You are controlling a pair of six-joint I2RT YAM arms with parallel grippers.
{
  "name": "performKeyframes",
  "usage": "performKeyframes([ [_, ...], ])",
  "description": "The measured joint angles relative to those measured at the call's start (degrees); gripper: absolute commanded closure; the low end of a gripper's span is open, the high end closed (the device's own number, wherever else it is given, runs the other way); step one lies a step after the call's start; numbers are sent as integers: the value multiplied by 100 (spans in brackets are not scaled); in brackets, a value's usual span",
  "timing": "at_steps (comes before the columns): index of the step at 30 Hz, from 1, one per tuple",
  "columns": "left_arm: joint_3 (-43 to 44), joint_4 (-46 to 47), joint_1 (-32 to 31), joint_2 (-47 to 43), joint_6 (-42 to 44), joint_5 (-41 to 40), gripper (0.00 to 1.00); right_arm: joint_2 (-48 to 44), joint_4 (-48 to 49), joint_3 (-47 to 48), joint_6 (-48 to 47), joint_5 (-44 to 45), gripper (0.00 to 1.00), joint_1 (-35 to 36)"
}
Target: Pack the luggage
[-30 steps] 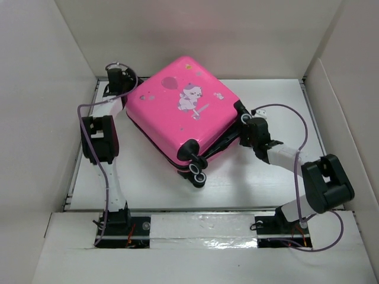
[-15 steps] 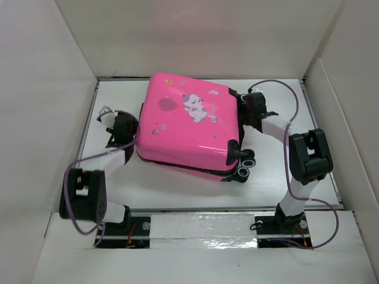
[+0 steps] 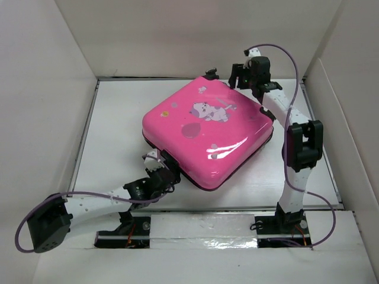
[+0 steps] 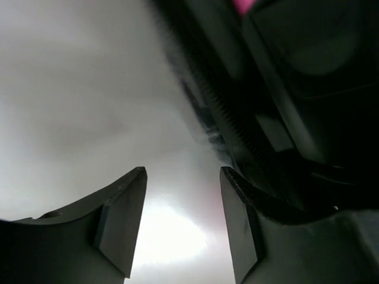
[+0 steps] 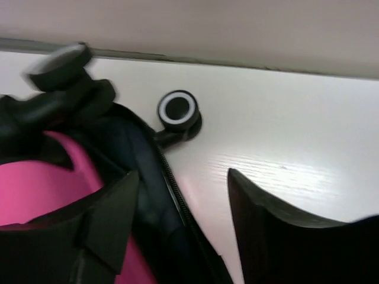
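Observation:
The luggage [image 3: 207, 133] is a bright pink hard-shell suitcase lying flat and closed, sticker side up, turned like a diamond on the white table [image 3: 112, 148]. My left gripper [image 3: 161, 165] sits low at its near-left side. In the left wrist view that gripper [image 4: 180, 171] is open with only table between its fingers, and the dark zipper edge [image 4: 237, 118] runs just to the right. My right gripper [image 3: 235, 75] is at the far corner by the caster wheels [image 5: 177, 109]. It [image 5: 183, 174] is open, straddling the zipper seam [image 5: 177, 195] beside the pink shell [image 5: 35, 189].
Tall white cardboard walls [image 3: 47, 89] close in the table on the left, back and right. The back wall [image 5: 237, 29] stands just behind the wheels. Both arm bases are bolted to the taped front ledge [image 3: 201, 228].
The suitcase has been turned and shifted on the table. My right gripper moved to the far corner and opened. My left arm swung down to the near-left side.

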Motion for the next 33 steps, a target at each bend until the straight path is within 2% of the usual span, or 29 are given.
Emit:
performKeyframes([
  [1,4,-66,-262,-35,-68,4,46,-20,-76,101,42,-278,19,33],
  [4,280,-245,-745,-101,-66,-59,41,-179,-295,170,127,-841,11,289],
  [6,608,-509,-890,-229,44,-201,36,-247,-525,212,157,-1182,8,417],
  [8,887,-782,-922,-520,249,-448,27,-337,-621,216,188,-1408,6,431],
  [11,1150,-868,-789,-1049,597,-671,25,-822,-664,-125,302,-1628,8,166],
  [12,1281,-811,-675,-1204,695,-780,26,-1110,-632,-365,343,-1661,11,52],
  [13,1425,-726,-507,-1353,793,-863,28,-1432,-614,-595,376,-1663,21,-44],
  [15,1676,-455,-225,-1648,1032,-1034,29,-2249,-426,-1226,463,-1639,48,-262],
  [16,1755,-262,-146,-1777,1143,-1110,30,-2767,-260,-1628,503,-1563,71,-339],
  [18,1794,170,-11,-1921,1386,-1191,31,-3805,125,-2411,686,-1318,96,-387],
  [19,1818,402,57,-1961,1493,-1257,31,-4422,245,-2876,719,-1211,100,-378],
  [21,1947,765,369,-1749,1657,-1268,30,-5429,595,-3696,911,-887,100,-343],
  [25,2927,1106,1547,-433,1825,-562,30,-7005,896,-5309,1322,17,100,-400],
  [28,3818,1320,2804,728,1770,597,30,-7405,708,-6210,1587,651,100,-575],
  [31,4640,1279,3801,1987,1652,1620,31,-7396,450,-6826,1816,933,100,-844],
  [33,5344,1113,4227,2946,1641,2212,31,-7313,369,-7093,1908,981,100,-973],
])
